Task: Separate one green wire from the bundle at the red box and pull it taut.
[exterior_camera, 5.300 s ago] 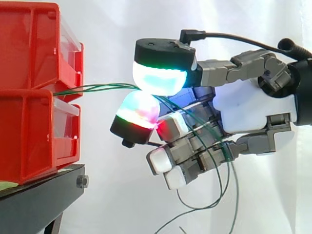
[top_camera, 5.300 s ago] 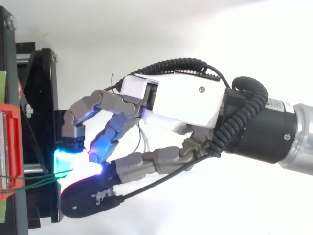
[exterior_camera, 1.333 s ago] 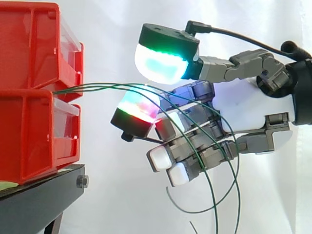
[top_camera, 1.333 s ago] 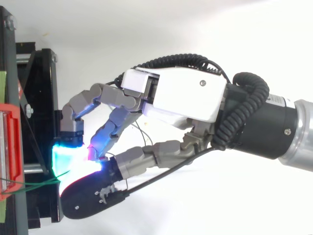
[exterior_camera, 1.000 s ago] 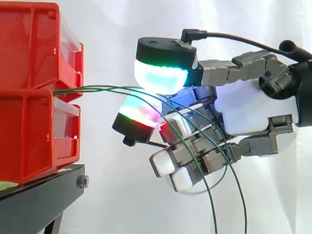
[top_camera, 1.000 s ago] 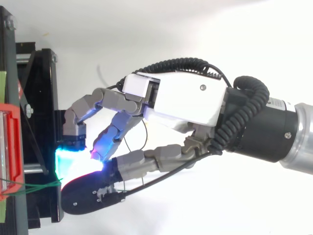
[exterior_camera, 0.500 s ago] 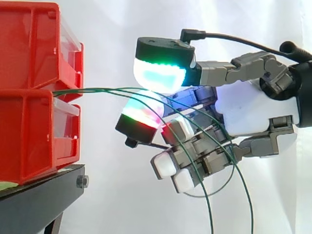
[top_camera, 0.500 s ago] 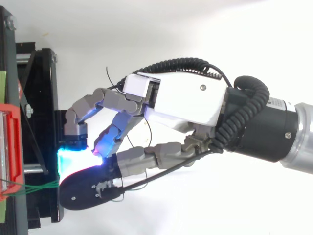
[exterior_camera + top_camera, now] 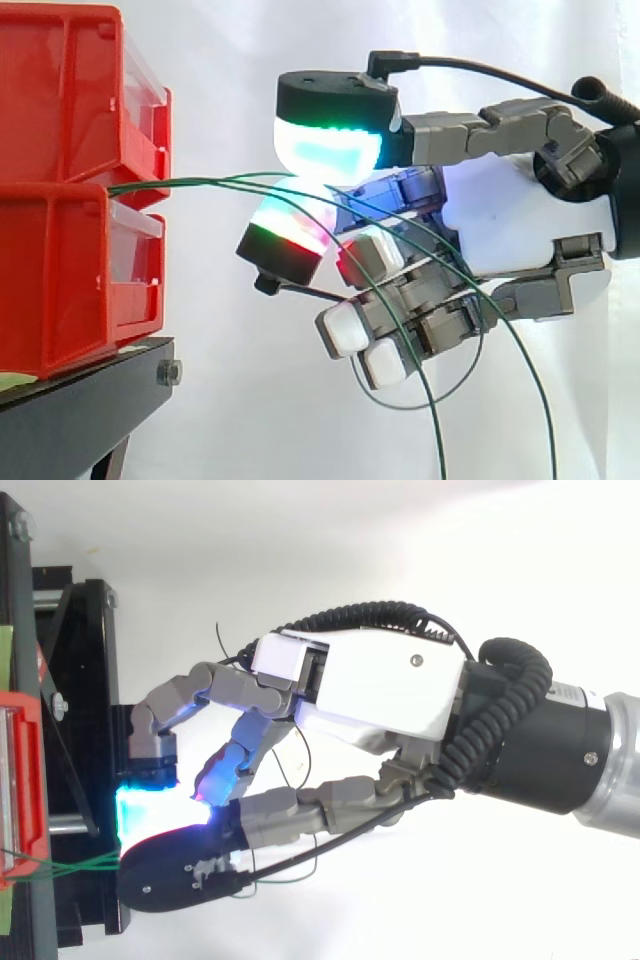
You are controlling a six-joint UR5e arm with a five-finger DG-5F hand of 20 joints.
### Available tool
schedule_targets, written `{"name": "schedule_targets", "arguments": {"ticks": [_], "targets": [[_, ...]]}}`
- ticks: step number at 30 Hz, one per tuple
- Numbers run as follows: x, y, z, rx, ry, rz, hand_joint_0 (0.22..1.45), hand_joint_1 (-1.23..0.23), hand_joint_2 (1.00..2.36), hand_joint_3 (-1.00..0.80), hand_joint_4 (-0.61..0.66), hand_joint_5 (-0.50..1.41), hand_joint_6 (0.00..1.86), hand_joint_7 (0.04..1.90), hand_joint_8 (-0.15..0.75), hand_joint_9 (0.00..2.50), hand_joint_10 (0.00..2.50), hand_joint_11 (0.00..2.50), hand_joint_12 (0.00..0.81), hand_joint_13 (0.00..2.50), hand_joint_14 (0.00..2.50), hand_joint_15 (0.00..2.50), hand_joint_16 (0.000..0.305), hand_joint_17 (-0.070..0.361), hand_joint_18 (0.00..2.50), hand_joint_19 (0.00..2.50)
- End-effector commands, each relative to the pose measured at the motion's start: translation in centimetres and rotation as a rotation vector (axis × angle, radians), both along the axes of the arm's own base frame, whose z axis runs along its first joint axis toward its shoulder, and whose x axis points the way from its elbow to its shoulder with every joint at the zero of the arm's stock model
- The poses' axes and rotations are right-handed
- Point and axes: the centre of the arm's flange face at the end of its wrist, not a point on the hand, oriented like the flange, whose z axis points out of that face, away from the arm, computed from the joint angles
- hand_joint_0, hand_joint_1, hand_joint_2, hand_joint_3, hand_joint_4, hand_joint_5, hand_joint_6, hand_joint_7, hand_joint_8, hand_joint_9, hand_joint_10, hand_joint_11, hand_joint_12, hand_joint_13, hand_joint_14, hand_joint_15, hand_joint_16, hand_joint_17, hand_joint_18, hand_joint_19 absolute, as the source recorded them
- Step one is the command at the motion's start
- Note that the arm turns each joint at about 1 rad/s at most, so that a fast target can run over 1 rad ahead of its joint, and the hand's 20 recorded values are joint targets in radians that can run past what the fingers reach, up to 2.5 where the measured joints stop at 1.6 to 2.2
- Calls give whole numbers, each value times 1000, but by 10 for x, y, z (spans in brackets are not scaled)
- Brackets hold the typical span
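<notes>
Robot hand pinching green wires again, red box unmoved

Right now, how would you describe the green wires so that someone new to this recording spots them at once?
Start at the two stacked red bins on the left of the side view. From the seam between them, the green wires run right to the hand, then curve down in loops across it. Unlike everything around them, they are hair-thin dark green strands.
</notes>
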Motion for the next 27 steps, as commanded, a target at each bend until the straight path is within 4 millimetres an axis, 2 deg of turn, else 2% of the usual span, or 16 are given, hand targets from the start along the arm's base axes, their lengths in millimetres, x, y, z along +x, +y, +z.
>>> {"name": "schedule_targets", "arguments": {"ticks": [1, 6, 11, 14, 16, 23, 27], "targets": [[-1, 0, 4, 4, -3, 3, 597, -762, 1019, -47, -61, -96, 891, 1136, 293, 1242, 23, 800, 372, 1003, 20, 572, 59, 132, 849, 660], [-9, -2, 22, -7, 5, 2, 600, -762, 1018, -61, -58, -96, 891, 1120, 293, 1219, 21, 776, 376, 994, 22, 570, 59, 132, 841, 660], [-22, -5, 38, -52, 62, 7, 603, -755, 1018, -84, -60, -101, 888, 1102, 277, 989, 17, 542, 353, 913, 18, 484, 56, 127, 810, 615], [-25, -4, 35, -60, 88, 6, 602, -757, 1018, -89, -79, -102, 884, 1074, 252, 744, 6, 180, 339, 783, 11, 278, 53, 120, 769, 528], [-24, -4, 35, -62, 87, 6, 604, -760, 1017, -98, -74, -101, 876, 1087, 240, 662, 0, 47, 325, 725, 8, 192, 52, 116, 745, 477], [-28, -3, 14, -63, 92, 1, 602, -764, 1018, -97, -82, -100, 869, 1112, 231, 605, 0, 0, 320, 661, 7, 158, 50, 112, 702, 442], [-27, -1, 4, -55, 66, 1, 602, -764, 1018, -96, -74, -101, 869, 1115, 236, 660, 2, 51, 329, 683, 9, 208, 50, 112, 689, 472]]}}
